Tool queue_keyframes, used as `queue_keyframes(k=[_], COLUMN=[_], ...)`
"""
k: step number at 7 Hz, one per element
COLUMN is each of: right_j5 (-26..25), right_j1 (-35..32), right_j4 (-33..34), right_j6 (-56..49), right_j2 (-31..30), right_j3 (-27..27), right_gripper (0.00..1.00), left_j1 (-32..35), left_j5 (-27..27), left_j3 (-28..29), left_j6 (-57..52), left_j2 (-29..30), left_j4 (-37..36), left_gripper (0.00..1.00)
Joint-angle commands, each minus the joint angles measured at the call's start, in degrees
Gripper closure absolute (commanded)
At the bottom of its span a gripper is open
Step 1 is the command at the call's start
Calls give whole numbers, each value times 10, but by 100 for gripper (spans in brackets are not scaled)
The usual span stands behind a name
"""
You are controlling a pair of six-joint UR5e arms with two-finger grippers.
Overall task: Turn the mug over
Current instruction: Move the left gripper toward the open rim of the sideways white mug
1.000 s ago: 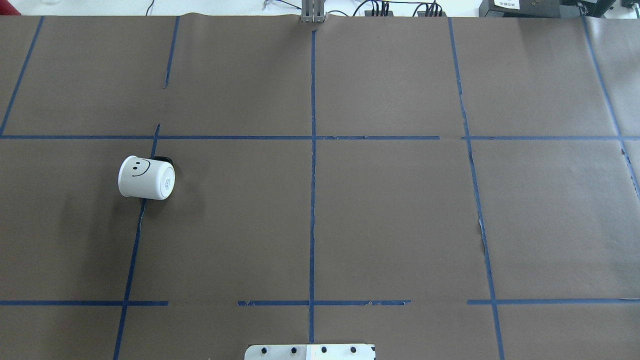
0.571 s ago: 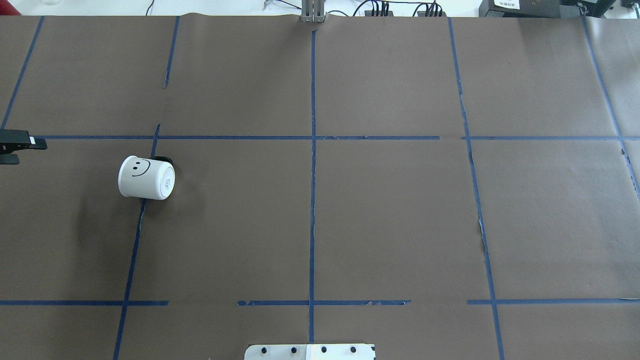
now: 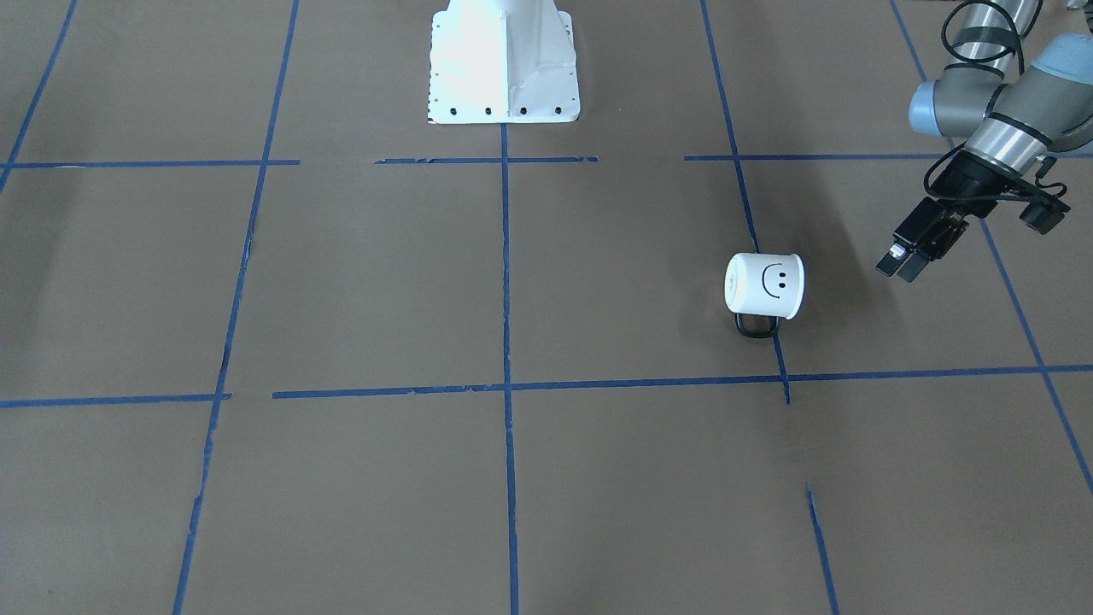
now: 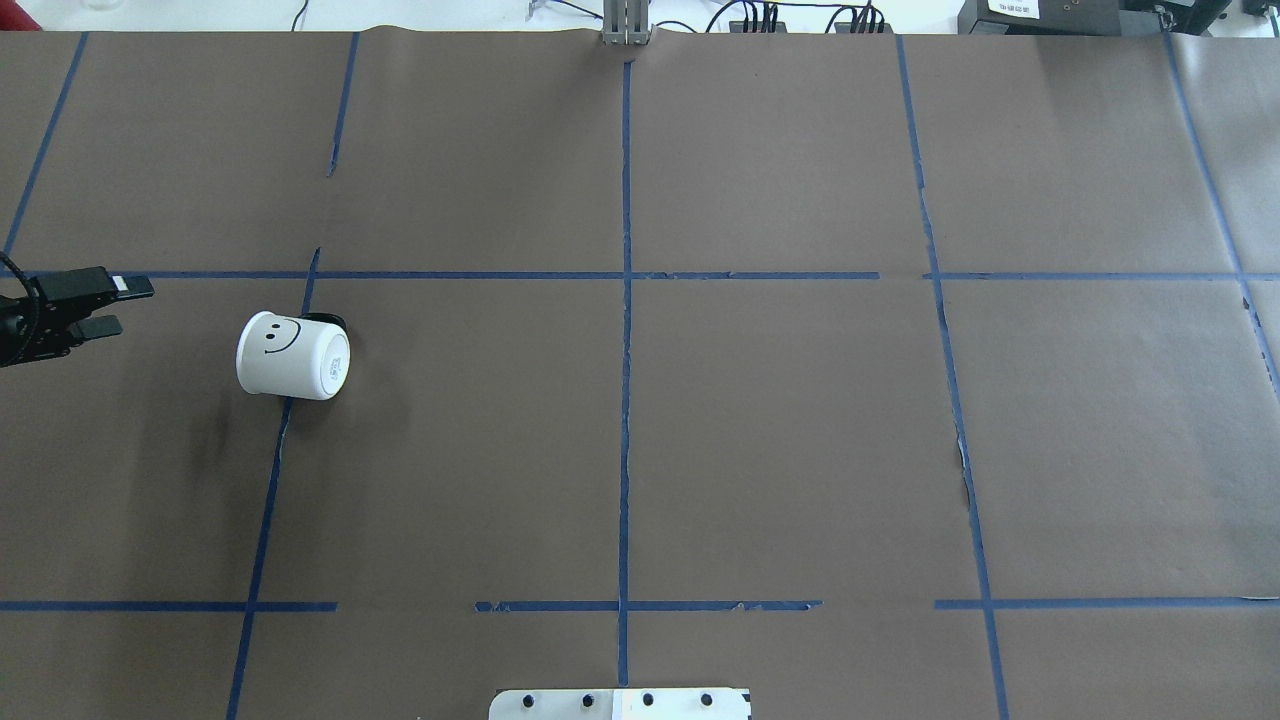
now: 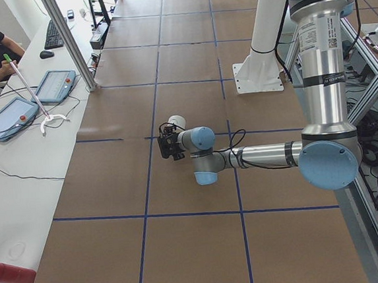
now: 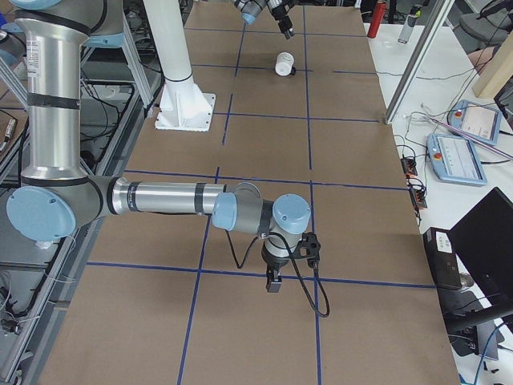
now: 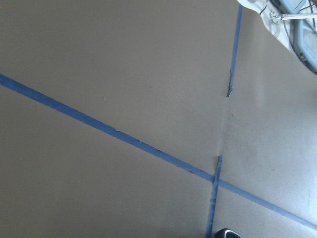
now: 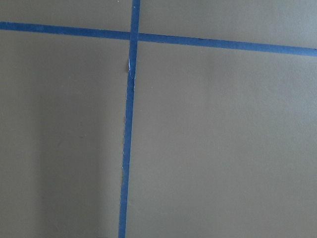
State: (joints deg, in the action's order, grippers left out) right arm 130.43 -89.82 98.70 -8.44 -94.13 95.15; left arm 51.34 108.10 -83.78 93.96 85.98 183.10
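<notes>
mug [image 4: 293, 356]: on its side, left of middle of tabletop, base facing right edge | likely rigid, slick, rolls, chips | grip: wall at rim | left tool [image 4: 133, 306]: parted, empty | right tool [image 6: 272, 282]: cannot tell

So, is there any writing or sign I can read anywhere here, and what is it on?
No words are legible.
Black smiley face: on the mug.
Small print on the mug's base: too small.
Sticker on the left arm: blurred.
Label on a dark box: blurred.
</notes>
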Motion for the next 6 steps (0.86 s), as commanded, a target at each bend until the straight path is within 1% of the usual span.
queue_keyframes(k=[1,2,3,4,5,6], right_j5=[0,0,0,0,0,0], right_j1=[0,0,0,0,0,0], right_j4=[0,0,0,0,0,0], right_j6=[0,0,0,0,0,0], right_j2=[0,0,0,0,0,0], right_j3=[-1,0,-1,0,-1,0], right_gripper=[0,0,0,0,0,0], left_j1=[-8,-24,-25,-25,-24,-24], left_j5=[-4,32,71,88,134,135], left_j3=[47,71,84,101,119,121], left_j6=[8,7,8,13,47,57], left_j2=[51,78,95,103,117,125], left_j4=[74,101,104,104,105,105], left_gripper=[0,0,0,0,0,0])
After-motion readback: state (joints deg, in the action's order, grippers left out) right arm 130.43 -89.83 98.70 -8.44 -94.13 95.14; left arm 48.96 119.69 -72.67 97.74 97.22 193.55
